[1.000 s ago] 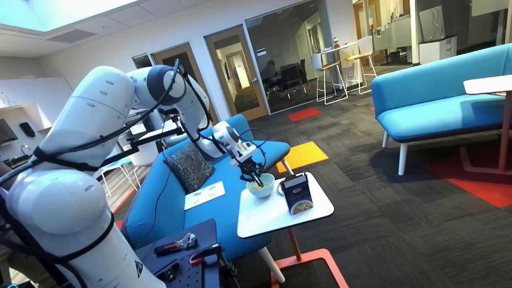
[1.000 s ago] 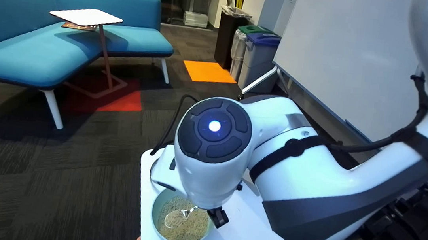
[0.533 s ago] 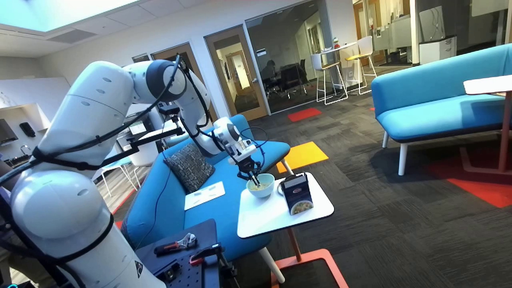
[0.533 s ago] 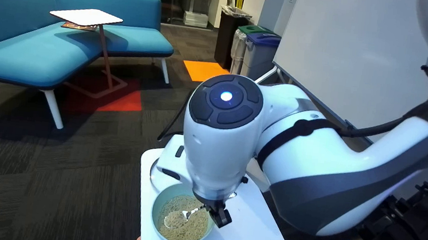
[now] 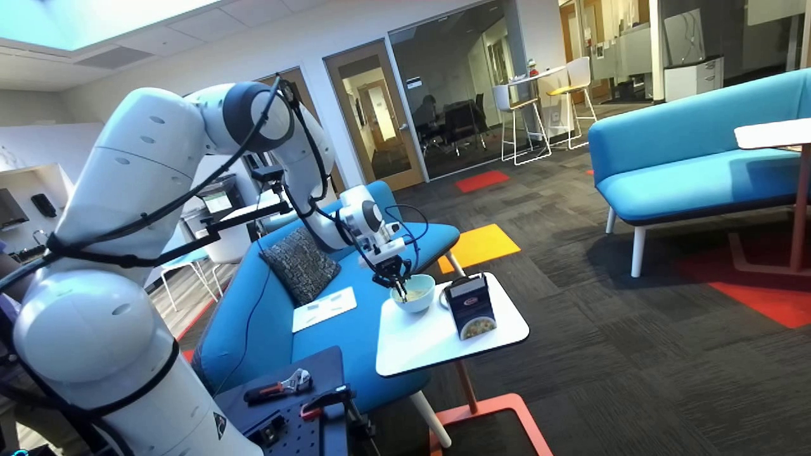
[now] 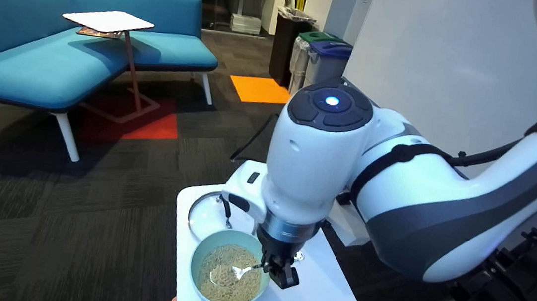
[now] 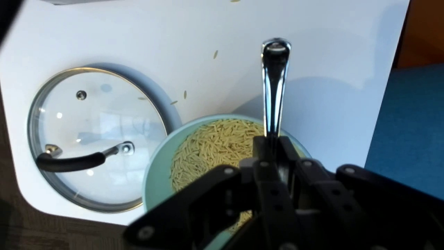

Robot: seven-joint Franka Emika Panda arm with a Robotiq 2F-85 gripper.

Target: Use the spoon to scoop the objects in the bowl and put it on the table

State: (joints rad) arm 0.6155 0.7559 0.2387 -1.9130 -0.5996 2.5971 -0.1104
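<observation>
A silver spoon [image 7: 274, 86] is pinched in my gripper [image 7: 273, 146], which is shut on its handle. The handle's end sticks up past the fingertips in the wrist view. In an exterior view the head of the spoon [image 6: 224, 276] lies among the pale rice-shaped grains [image 6: 233, 294], apparently with grains on it. Those grains fill the bottom of the pale green bowl [image 6: 201, 250]. My gripper hangs over the bowl's edge, and its black fingers hide part of the grains in the wrist view. Under the bowl is the white table [image 5: 408, 345].
A glass lid [image 7: 100, 121] with a black handle lies beside the bowl on the table. A dark box [image 5: 472, 307] stands on the table past the bowl. Several loose grains [image 7: 215, 54] are scattered on the tabletop. The blue sofa [image 5: 355, 335] borders the table.
The wrist has risen and swung rightward in an exterior view, uncovering the lid and more of the bowl. The spoon's head has shifted slightly within the grains. The bowl has stayed put.
</observation>
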